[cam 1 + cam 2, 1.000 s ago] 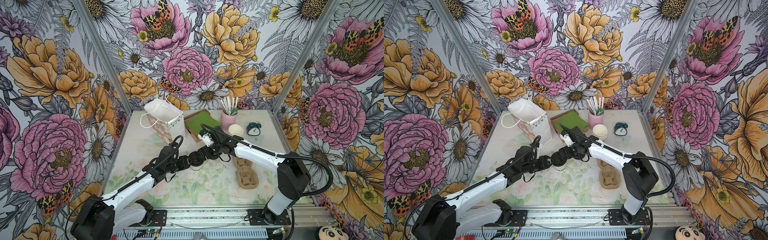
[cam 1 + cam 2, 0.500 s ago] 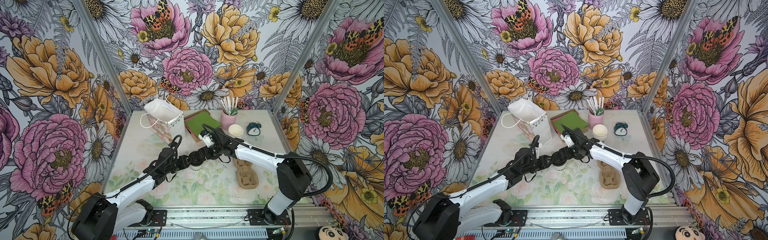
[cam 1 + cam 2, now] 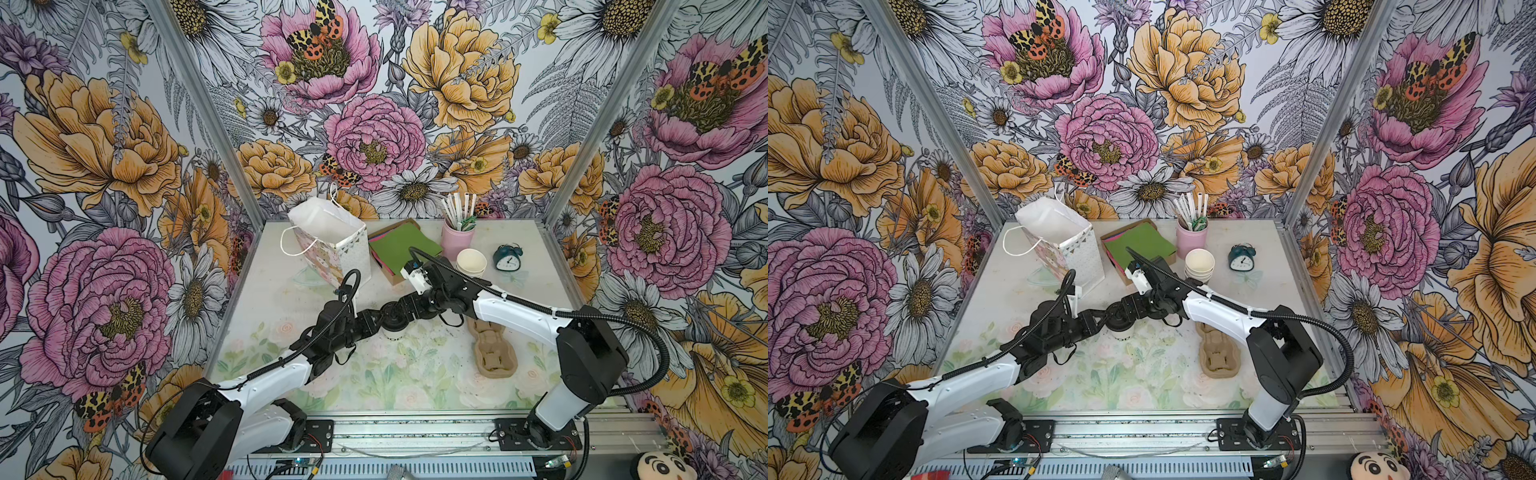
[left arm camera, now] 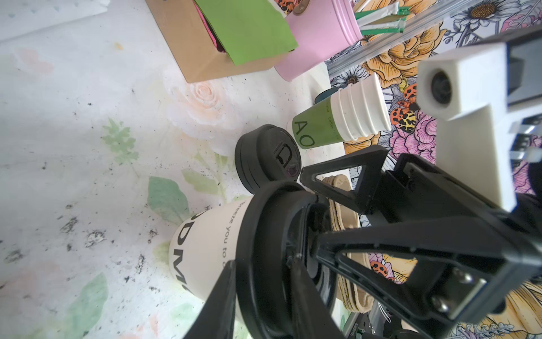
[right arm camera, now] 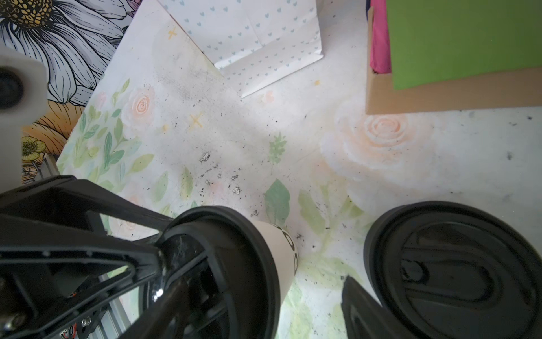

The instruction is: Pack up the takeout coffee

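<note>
Takeout coffee [image 3: 393,332]: upright, mid-table, black lid on. Left gripper [image 4: 261,261]: fingers set narrow astride lid rim; contact not discernible. Right gripper [image 3: 404,311]: fingers spread wide at lid. Spare-lid stack [image 5: 451,270]: just beside cup, far-right side.

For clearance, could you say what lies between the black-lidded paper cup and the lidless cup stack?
A squat pile of black lids, in the left wrist view.

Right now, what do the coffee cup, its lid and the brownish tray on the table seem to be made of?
The coffee cup looks like paper: matte off-white wall with black printed lettering. Its lid seems to be plastic: black, smooth, with a moulded rim. The tray is probably moulded paper pulp: dull tan, rough-looking, with pressed hollows.
</note>
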